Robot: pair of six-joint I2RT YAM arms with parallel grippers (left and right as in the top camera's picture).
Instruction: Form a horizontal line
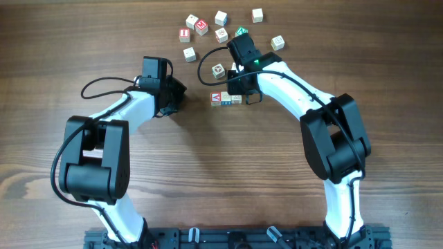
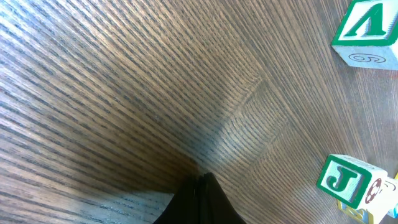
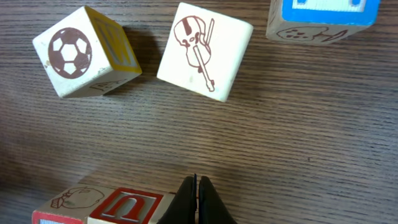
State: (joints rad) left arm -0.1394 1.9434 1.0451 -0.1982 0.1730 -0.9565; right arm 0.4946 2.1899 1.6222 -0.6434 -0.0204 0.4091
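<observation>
Seen from overhead, the horizontal line of three cubes lies mid-worktop, partly under the right tool. Only the wrist views show each tool's fingers pressed together, empty. The left tool is over bare wood.

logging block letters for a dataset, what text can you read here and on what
"J", green: J cube, lower right, left wrist view.
"A", green, partly cut off: A cube, top right, same view; faint "6" or "9" on its side.
"U", red, upside down: U cube, bottom edge, right wrist view.
Letters on the overhead cubes: a red "A" on the left end of the row of three; most others too small to read.
</observation>
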